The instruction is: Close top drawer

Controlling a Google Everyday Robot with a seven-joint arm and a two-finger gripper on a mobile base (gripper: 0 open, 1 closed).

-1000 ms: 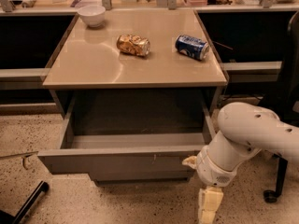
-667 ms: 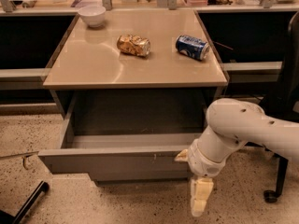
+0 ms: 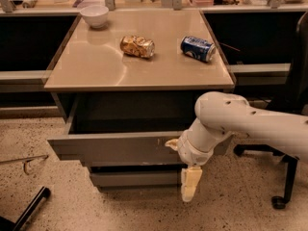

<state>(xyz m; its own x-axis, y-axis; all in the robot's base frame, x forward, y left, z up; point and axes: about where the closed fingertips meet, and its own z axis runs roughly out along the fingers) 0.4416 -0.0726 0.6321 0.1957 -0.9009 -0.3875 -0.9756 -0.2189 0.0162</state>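
The top drawer point(image 3: 110, 148) is a wide grey metal drawer with a flat handleless front and small pale scratches near its upper edge. It stands pulled out from under the tan cabinet top point(image 3: 96, 66), and its dark inside shows. My white arm reaches in from the right and its wrist lies against the right part of the drawer front. My gripper point(image 3: 190, 184) hangs down in front of the lower drawer front point(image 3: 134, 178), just below the top drawer's front.
On the cabinet top are a white bowl point(image 3: 94, 15), a crumpled gold can point(image 3: 137, 46) and a blue can point(image 3: 198, 48) on its side. A chair base with a wheel point(image 3: 279, 201) stands at right. A black bar point(image 3: 29, 208) lies on the floor at lower left.
My arm has moved left along the drawer front. The top drawer's front now sits further in towards the cabinet.
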